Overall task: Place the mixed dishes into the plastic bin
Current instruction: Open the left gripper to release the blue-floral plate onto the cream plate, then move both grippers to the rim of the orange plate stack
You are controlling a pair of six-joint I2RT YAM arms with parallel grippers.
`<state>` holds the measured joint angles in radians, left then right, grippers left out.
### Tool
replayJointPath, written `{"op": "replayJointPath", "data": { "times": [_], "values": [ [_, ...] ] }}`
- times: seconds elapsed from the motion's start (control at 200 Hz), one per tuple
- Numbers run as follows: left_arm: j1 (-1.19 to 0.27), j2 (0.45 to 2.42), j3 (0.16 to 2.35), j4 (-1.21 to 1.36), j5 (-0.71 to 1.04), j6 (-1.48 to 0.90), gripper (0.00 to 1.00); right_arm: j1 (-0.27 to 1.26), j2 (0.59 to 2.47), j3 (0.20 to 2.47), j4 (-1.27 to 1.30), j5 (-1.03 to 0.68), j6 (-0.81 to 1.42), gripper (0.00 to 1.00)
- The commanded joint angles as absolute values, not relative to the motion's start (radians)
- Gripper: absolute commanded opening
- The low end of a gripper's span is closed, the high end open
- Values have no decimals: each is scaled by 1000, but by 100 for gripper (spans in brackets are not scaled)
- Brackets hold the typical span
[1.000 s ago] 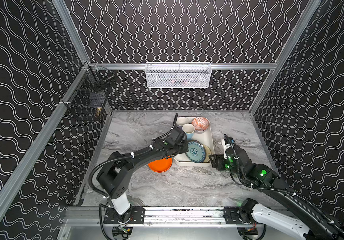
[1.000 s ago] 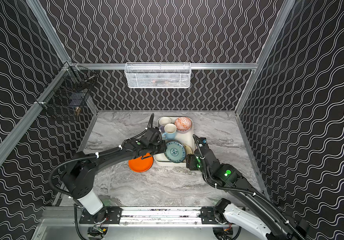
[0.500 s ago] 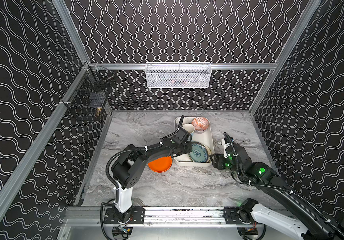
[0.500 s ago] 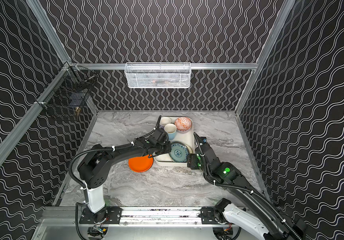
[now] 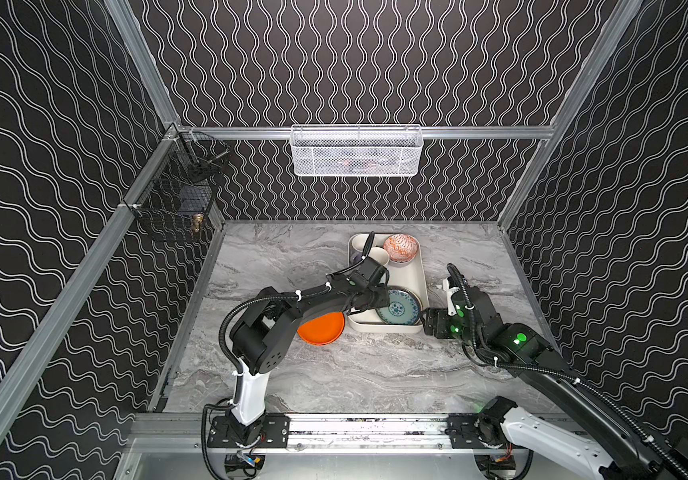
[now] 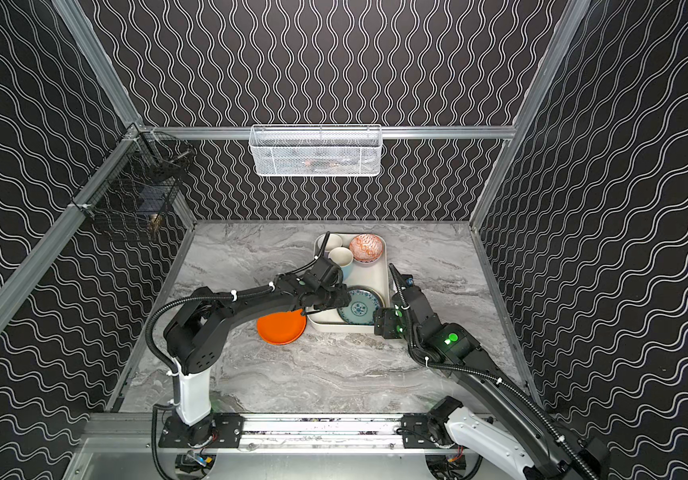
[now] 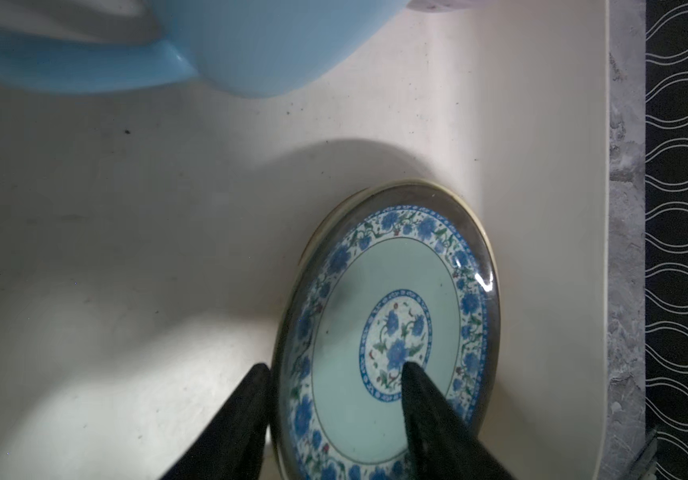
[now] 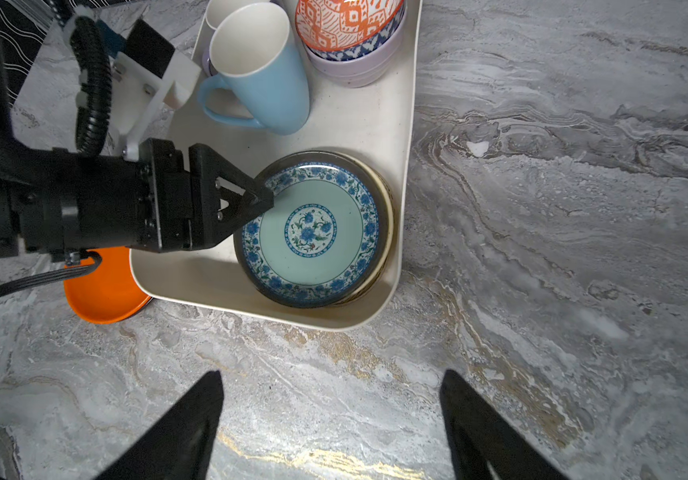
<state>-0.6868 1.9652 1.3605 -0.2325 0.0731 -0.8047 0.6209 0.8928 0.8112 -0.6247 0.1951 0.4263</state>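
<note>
The cream plastic bin (image 5: 423, 274) (image 6: 386, 270) (image 8: 410, 124) holds a light-blue mug (image 8: 267, 83) (image 7: 250, 41), a lilac mug (image 5: 359, 243), an orange-patterned bowl (image 5: 401, 247) (image 8: 346, 20) nested in a lavender bowl (image 8: 358, 62), and a blue floral plate (image 5: 400, 309) (image 7: 383, 291) (image 8: 317, 245) lying on top of other plates. My left gripper (image 7: 334, 368) (image 5: 383, 301) is open, its fingers straddling that plate's rim. An orange plate (image 5: 321, 330) (image 8: 101, 291) lies on the table beside the bin, partly under the left arm. My right gripper (image 8: 332, 374) (image 5: 427, 326) hangs open and empty over the table by the bin's near corner.
A white wire-mesh basket (image 5: 356, 151) hangs on the back wall and a black wire basket (image 5: 176, 208) on the left wall. The marble tabletop (image 5: 354, 374) runs to patterned walls on three sides and a metal rail at the front.
My left gripper's jaws have parted around the floral plate's rim, and the left arm's elbow has swung in toward the bin. The right gripper has opened a little wider.
</note>
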Motion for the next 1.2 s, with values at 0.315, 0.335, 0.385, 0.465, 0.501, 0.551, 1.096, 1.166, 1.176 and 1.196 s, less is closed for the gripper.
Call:
{"op": "replayJointPath", "data": {
  "times": [0.315, 0.335, 0.385, 0.465, 0.501, 0.551, 1.096, 1.166, 1.176, 1.196],
  "values": [
    [-699, 2017, 1422, -275, 63, -766, 57, 591, 920, 799, -578, 159, 397, 85],
    [-700, 2014, 1422, -276, 63, -766, 58, 590, 924, 800, -577, 157, 396, 85],
    [-700, 2000, 1413, -277, 60, -765, 59, 588, 930, 803, -574, 153, 392, 85],
    [-700, 1963, 1396, -287, 42, -763, 65, 587, 949, 815, -575, 156, 383, 85],
    [-700, 1945, 1385, -292, 37, -760, 68, 588, 963, 822, -579, 155, 378, 85],
    [-700, 1918, 1369, -306, 28, -756, 72, 588, 984, 838, -590, 146, 372, 85],
    [-381, 1217, 772, -391, -57, -773, 77, 884, 1334, 1017, -432, 34, 415, 72],
    [-310, 1151, 710, -394, -30, -766, 77, 927, 1422, 1079, -420, 23, 408, 71],
    [-303, 1144, 703, -395, -27, -767, 77, 932, 1434, 1089, -418, 20, 406, 71],
    [-287, 1133, 690, -397, -19, -765, 77, 941, 1461, 1106, -415, 15, 403, 71]
  ]
}}
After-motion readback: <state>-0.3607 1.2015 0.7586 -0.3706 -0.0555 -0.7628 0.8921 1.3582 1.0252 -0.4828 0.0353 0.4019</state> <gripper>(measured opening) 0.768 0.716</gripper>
